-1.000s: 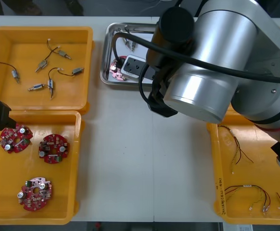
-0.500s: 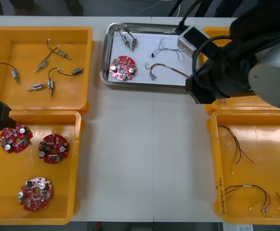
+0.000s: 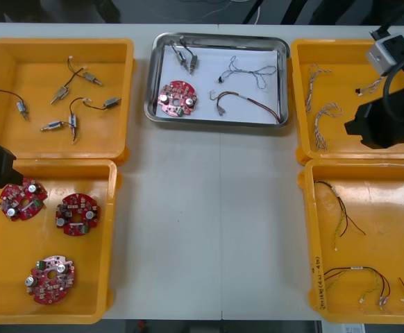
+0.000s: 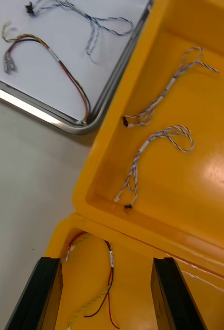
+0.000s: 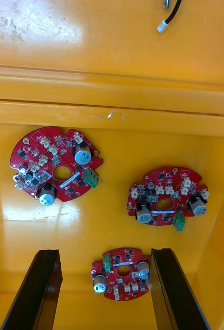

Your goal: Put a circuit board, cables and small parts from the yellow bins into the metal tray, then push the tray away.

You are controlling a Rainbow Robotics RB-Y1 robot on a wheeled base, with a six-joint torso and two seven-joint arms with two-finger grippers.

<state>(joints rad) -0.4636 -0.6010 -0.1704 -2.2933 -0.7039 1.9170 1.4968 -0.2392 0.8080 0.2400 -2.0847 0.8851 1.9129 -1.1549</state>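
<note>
Metal tray [image 3: 209,73] sits at the table's far middle between the far yellow bins, white inside. It holds a round red circuit board [image 3: 177,97], a twisted blue and white cable [image 3: 247,69], a red and yellow cable [image 4: 52,54] and small metal parts [image 3: 187,57]. Right gripper [image 4: 107,260] hangs over the right-side bins, fingers spread, nothing between them. It is above the near right bin [image 3: 389,208] and its loose red and yellow wires [image 4: 110,268]; just beyond, the far right bin [image 3: 341,90] holds three twisted cables [image 4: 142,149]. Left gripper [image 5: 105,252] is parked over the near left bin [image 3: 98,277], fingers spread and empty, three spare boards [image 5: 57,164] beneath.
</note>
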